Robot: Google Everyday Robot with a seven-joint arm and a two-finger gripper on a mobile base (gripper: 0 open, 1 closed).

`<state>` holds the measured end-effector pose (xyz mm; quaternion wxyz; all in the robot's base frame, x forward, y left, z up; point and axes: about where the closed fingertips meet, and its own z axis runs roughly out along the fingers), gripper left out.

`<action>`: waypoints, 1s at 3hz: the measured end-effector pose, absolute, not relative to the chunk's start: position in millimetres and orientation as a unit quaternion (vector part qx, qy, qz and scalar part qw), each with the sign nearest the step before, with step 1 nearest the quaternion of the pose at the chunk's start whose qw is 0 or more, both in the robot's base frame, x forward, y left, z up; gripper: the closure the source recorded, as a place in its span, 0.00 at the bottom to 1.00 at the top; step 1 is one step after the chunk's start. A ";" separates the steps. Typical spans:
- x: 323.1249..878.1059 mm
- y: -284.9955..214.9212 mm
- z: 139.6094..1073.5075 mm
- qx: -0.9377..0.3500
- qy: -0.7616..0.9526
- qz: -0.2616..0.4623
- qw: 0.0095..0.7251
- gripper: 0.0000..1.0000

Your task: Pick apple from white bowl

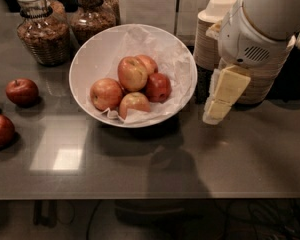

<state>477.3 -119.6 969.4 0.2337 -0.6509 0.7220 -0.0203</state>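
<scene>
Apples (132, 73) lay piled in the white bowl (92, 54) on the desk (250, 154). Just beside its rim hung the hand (217, 111), pointing down, with the fruit toward the view's left. Whether it was released or clenched could not be told.

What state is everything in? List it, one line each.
white bowl: upright, paper-lined, holding apples.
apples in the bowl: piled together, untouched.
loose apples: resting on the table, left of the bowl.
glass jars: upright, filled.
gripper: hovering right of the bowl, clear of the apples.
</scene>
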 end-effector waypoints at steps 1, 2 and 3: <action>497.6 -69.2 977.5 -0.670 0.690 0.004 0.275 0.00; 514.6 -33.0 979.0 -0.684 0.667 0.046 0.292 0.00; 530.7 -6.7 971.0 -0.692 0.655 0.080 0.293 0.00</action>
